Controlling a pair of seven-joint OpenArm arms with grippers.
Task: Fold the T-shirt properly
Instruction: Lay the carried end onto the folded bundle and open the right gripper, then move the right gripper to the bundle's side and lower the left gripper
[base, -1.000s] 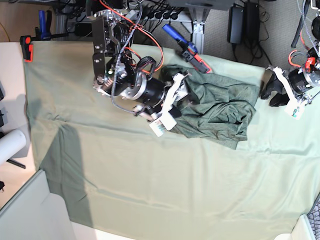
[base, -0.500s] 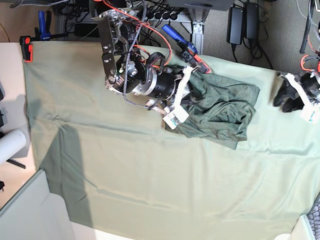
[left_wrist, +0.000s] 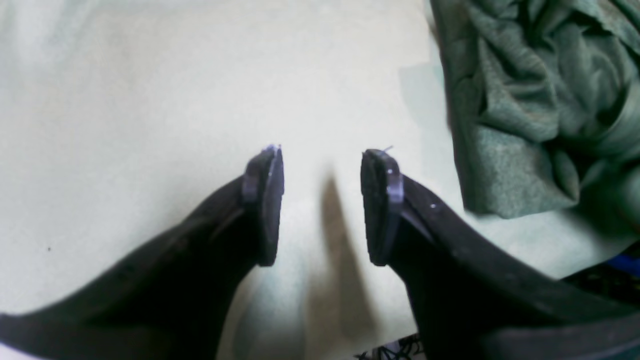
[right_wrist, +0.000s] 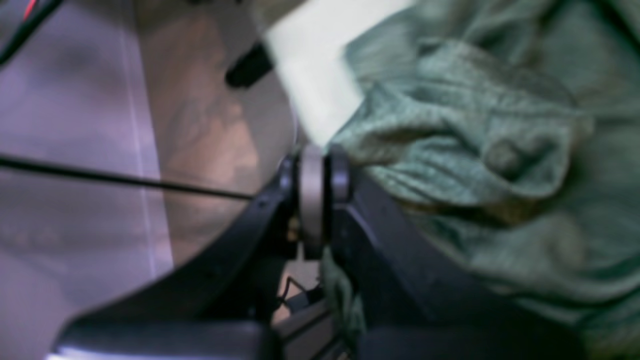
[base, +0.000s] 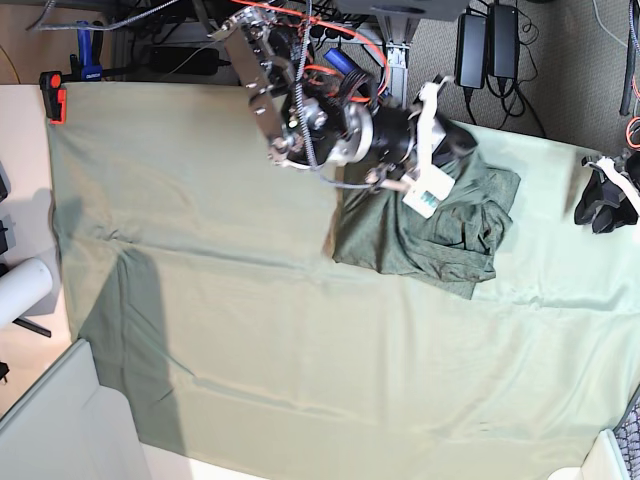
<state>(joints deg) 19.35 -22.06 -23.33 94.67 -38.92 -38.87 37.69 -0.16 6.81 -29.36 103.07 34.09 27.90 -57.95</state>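
Surface (base: 250, 340), the largest element, is draped edge to edge in a pale mint-green table cloth (base: 200, 150), smooth but for a few long shallow creases. T-shirt (base: 440, 235), a dark heathered olive knit, lies bunched in a rumpled heap near the far edge of the surface, toward the side of the left arm in the base view; its folds overlap so thickly that sleeves, collar and hem cannot be told apart. Judged by its slack, deep wrinkles, the fabric is soft, light and limp, unlikely to slip between pads but sure to sag and drag rather than hold any shape; a sound hold would be a pinch on a single outer edge or corner, such as a shoulder seam or hem, not on the piled middle. Right arm (base: 330, 120), a mass of dark metal housings and red and black cables, reaches over the far edge of the heap. Right claw (right_wrist: 315, 170) has its jaws pressed together; in the blurred wrist view a fold of the knit lies just beside the tips, and whether any cloth is pinched cannot be told. Left claw (left_wrist: 320, 200), of matte black curved fingers (left_wrist: 265, 200), stands with jaws apart and empty over bare cloth, beside the garment's edge.
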